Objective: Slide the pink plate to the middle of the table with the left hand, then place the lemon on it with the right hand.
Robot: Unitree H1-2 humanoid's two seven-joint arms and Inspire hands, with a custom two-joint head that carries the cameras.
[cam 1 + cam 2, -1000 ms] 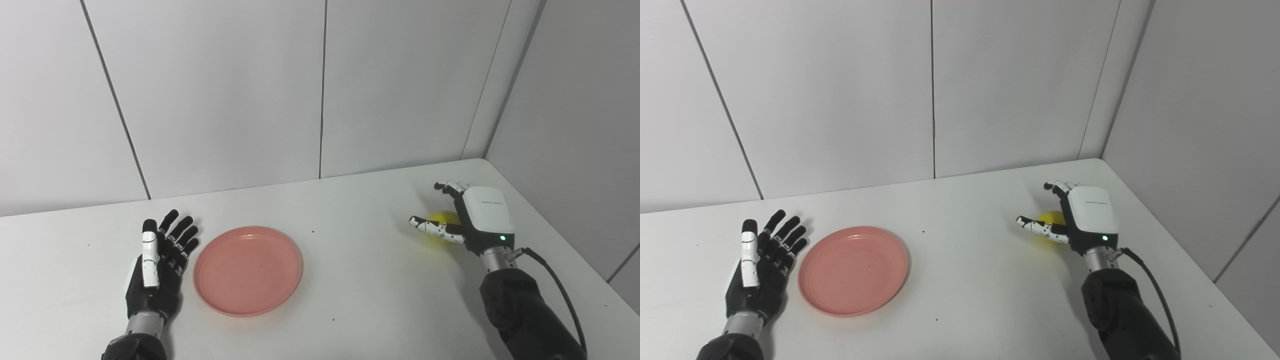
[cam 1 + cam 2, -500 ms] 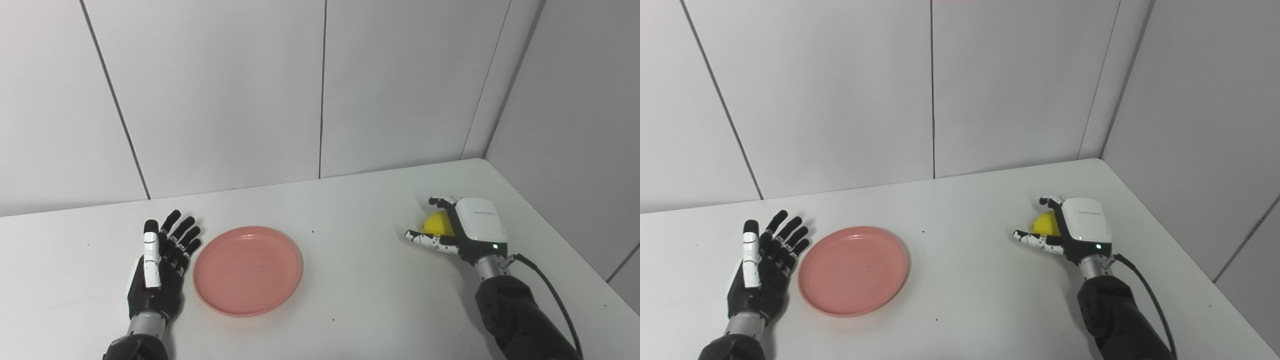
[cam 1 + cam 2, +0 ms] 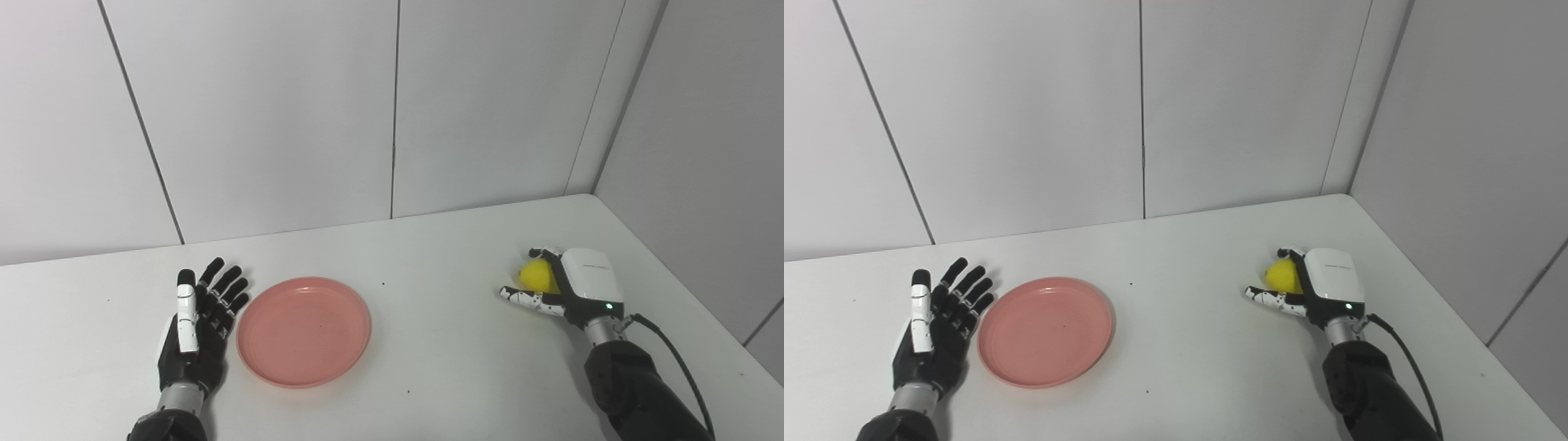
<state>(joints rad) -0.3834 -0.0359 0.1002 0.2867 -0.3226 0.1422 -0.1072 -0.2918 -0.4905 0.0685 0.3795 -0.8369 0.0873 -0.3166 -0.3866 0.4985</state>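
Left eye view: right hand [image 3: 572, 288] open around lemon [image 3: 536, 275], far right; left hand [image 3: 196, 321] spread flat beside plate [image 3: 304, 331] on desk [image 3: 429, 367].

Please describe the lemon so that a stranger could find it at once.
Look at the white table, on its right side near the corner of the walls. There the right hand curls around a small round fruit. That lemon is the only yellow thing; the plate is pink and flat.
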